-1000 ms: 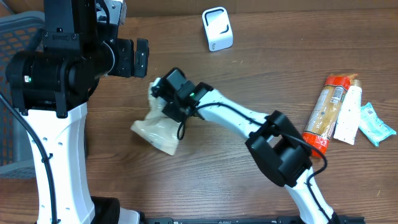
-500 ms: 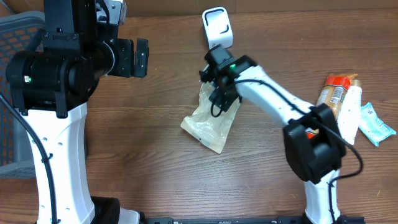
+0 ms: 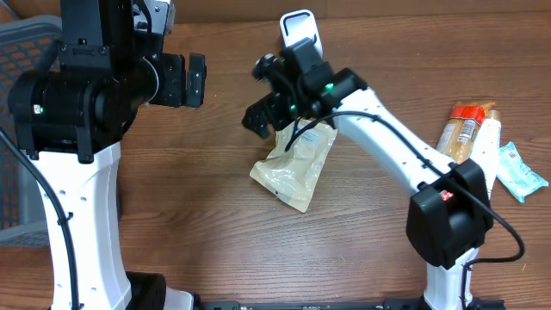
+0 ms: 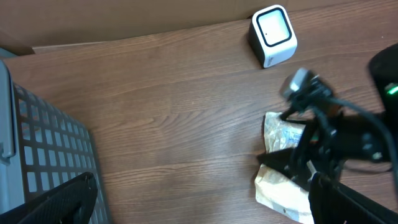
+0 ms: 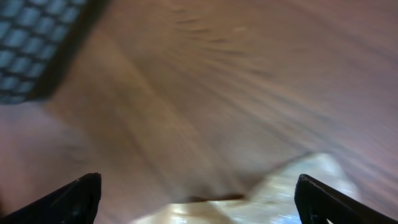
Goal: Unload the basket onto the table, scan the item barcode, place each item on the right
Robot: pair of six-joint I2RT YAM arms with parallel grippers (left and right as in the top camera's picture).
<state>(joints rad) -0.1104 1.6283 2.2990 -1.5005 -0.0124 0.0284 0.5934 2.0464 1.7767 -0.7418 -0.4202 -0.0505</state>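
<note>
Pouch (image 3: 297, 168) lies flat near the scanner (image 3: 300, 36) with your right gripper (image 5: 199, 196) spread wide over it, so pinch one edge firmly and tilt its printed face toward the scanner window.

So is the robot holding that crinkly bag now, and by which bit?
No, nothing is held. The right gripper stands open over the top end of the clear pouch, which lies on the table. The left gripper is open and empty too.

Open tabletop (image 3: 198, 224) left of the pouch (image 3: 297, 168) — basket (image 4: 46, 155) at far left, scanner (image 4: 272, 35) just behind
</note>
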